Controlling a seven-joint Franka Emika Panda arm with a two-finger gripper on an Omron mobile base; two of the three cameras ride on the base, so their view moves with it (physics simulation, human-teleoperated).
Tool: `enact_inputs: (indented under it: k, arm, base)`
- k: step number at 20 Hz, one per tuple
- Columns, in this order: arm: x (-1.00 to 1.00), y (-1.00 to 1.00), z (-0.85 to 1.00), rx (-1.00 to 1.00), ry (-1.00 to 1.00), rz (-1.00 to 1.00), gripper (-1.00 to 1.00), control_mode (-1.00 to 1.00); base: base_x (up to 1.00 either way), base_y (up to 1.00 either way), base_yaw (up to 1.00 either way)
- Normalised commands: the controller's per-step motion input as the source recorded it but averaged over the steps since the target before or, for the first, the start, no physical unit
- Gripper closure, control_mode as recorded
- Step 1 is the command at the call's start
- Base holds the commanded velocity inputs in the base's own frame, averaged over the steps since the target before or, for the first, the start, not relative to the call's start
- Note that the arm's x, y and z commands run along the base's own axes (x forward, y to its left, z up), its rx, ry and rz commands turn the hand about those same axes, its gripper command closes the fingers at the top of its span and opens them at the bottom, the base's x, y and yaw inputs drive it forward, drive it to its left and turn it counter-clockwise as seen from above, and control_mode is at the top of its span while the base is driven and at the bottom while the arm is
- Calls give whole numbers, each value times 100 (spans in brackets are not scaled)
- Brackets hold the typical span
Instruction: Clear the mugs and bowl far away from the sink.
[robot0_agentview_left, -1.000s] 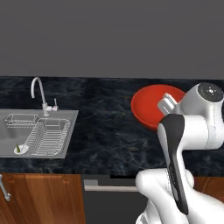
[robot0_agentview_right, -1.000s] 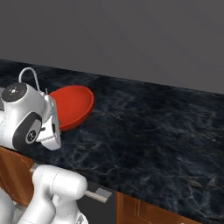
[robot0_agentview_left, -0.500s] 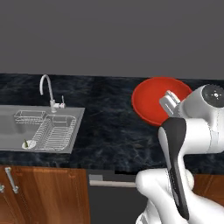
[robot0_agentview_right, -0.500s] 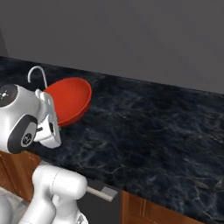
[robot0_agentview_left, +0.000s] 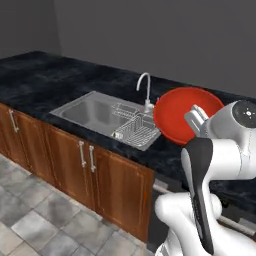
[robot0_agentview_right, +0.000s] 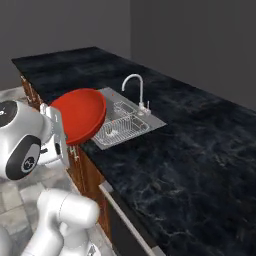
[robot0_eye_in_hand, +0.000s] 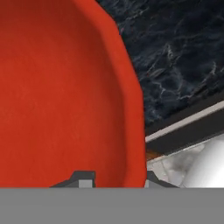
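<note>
My gripper is shut on the rim of the red bowl, which it holds in the air, tilted on edge. In the right base view the bowl hangs just beyond the white hand, off the counter's front edge. Seen from the hand, the bowl's inside spreads across the left, with one fingertip on each side of the rim. The steel sink lies in the counter behind and left of the bowl, with its wire dish rack and curved faucet. The mugs are out of view.
Dark marble counter runs far to the right of the sink. Wooden cabinet doors with metal handles stand below the counter, above a grey tiled floor. A grey wall backs the counter.
The whole picture has shifted, so the base has moved: the sink now sits nearer the middle and cabinets and floor show. The bowl stays in my gripper.
</note>
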Motion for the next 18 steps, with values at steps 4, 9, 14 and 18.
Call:
enact_inputs:
  k: [4, 9, 14, 18]
  arm:
    - [0, 0, 0, 0, 0, 0, 100, 100]
    - [0, 0, 0, 0, 0, 0, 100, 100]
    - [0, 0, 0, 0, 0, 0, 100, 100]
    - [0, 0, 0, 0, 0, 0, 100, 100]
  base:
    - [0, 24, 98]
    - [0, 21, 100]
    - [0, 17, 100]
    - [0, 20, 100]
